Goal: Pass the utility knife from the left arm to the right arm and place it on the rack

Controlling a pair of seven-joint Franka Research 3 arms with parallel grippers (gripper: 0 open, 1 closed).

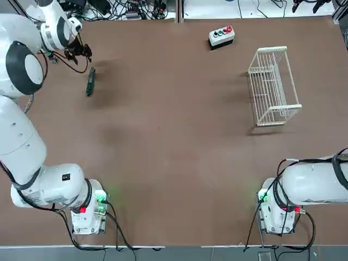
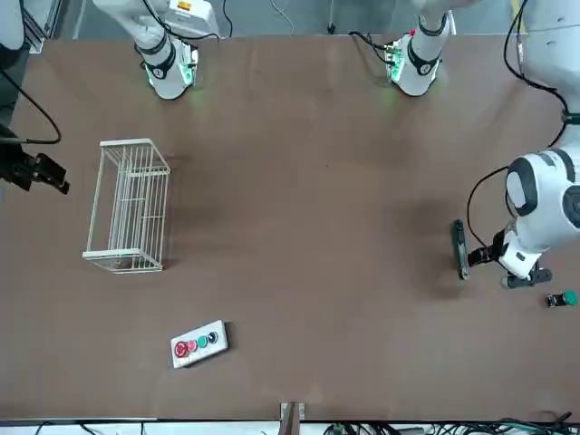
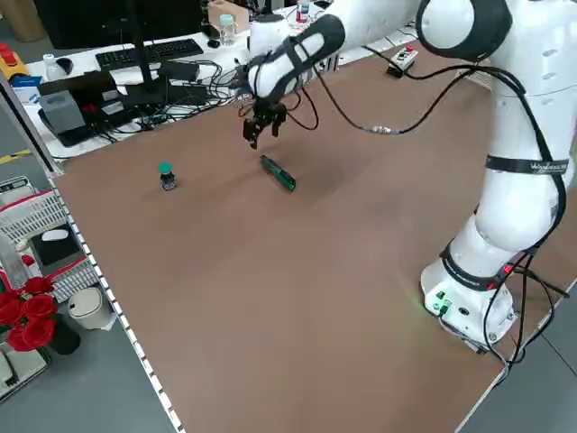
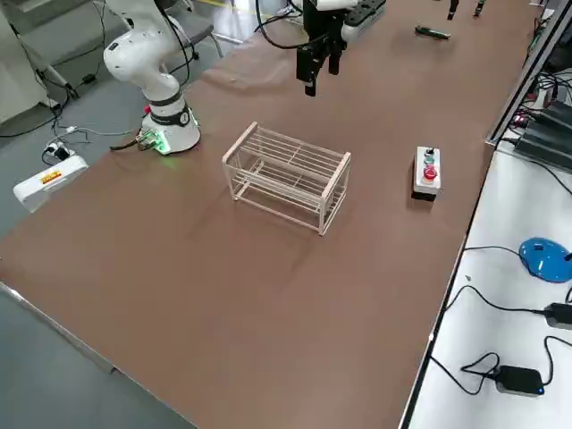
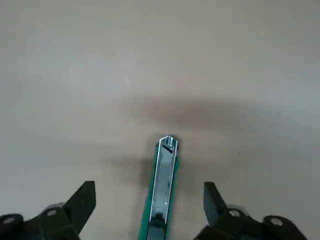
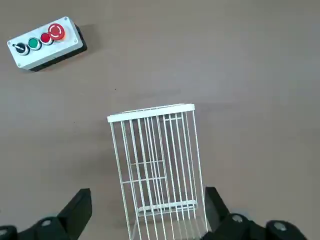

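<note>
Brown worktop [image 1: 174, 163] carries the utility knife [image 1: 90, 81], lying flat at the far left corner beneath the left gripper [image 1: 81, 51], whose fingers [image 5: 82, 202] spread wide around it without touching. Across the worktop, the right gripper [image 4: 317, 63] hangs with fingers wide above the empty white wire rack [image 1: 272, 87].

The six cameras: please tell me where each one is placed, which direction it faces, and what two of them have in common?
Top: overhead, looking down; both bases at the bottom, utility knife far left.
Front: across the table, facing the robot; rack at picture left.
Left side: raised, looks diagonally at the left gripper above the knife.
Right side: raised, looks over the rack toward the right gripper.
Left wrist: looks down between its open fingers at the knife.
Right wrist: open fingers above the rack.
Shared: top and right wrist both show the button box.
</note>
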